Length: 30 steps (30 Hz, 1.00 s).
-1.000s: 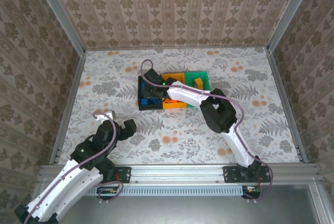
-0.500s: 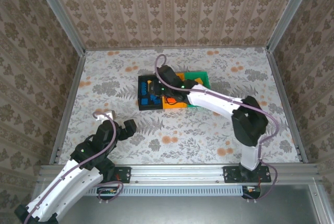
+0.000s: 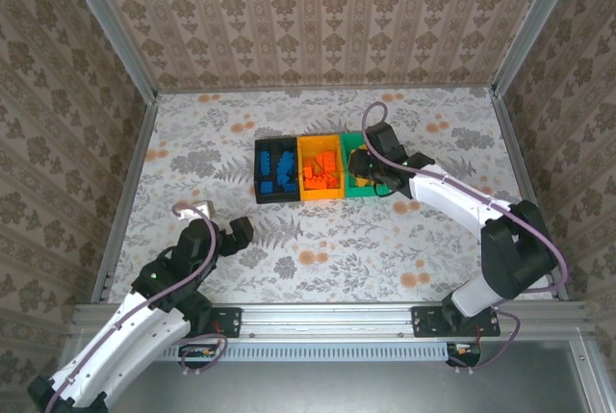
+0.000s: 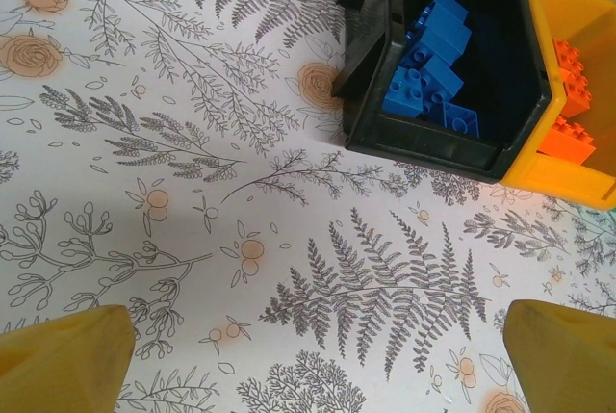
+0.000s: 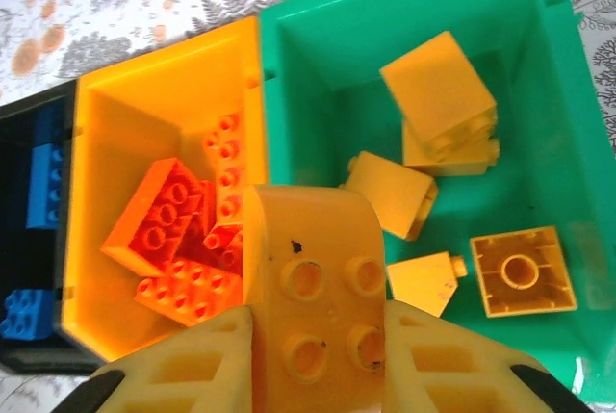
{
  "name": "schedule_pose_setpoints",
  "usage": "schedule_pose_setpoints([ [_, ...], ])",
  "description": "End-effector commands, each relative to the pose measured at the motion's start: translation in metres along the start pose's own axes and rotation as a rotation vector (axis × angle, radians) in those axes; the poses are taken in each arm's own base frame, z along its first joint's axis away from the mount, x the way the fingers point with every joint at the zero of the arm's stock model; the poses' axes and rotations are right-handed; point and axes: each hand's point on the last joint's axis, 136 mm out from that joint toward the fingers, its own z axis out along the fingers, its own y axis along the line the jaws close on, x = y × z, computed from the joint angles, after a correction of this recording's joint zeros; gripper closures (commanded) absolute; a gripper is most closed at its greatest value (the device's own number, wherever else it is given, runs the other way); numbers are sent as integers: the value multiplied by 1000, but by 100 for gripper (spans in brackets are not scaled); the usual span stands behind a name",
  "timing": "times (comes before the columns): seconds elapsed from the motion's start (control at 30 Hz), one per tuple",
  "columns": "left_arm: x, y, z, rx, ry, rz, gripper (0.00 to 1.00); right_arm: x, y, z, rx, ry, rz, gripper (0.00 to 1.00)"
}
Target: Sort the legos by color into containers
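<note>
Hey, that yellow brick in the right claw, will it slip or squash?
Probably stiff: the yellow brick shows no squashing in the right claw. Its smooth plastic sides could slip. Likely light, as a similar brick in the green bin shows a hollow underside.

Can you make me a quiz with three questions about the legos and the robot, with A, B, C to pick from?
1. Which bin holds the blue legos? A the black one. B the green one. C the orange one.
2. What colour is the lego in the right gripper? A blue. B green. C yellow.
3. How is the left gripper? A open, holding nothing. B shut on a lego. C shut, holding nothing.
Answers: 1 A, they lie inside the black bin. 2 C, a yellow studded brick sits between its fingers. 3 A, its fingers stand far apart over the table.
</note>
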Motion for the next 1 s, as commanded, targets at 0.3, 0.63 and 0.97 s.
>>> schedule_pose_setpoints([
  [0.3, -17, -6, 0, -11, -44, 32, 0, -33, 8, -15, -41, -80, -15, 25],
  [0.63, -96, -8, -5, -157, -381, 124, 0, -24, -33, -83, -24, -298, 63, 17],
  [0.97, -168, 61, 29, -565, -504, 198, 0, -20, -82, -113, 110, -460, 138, 0],
])
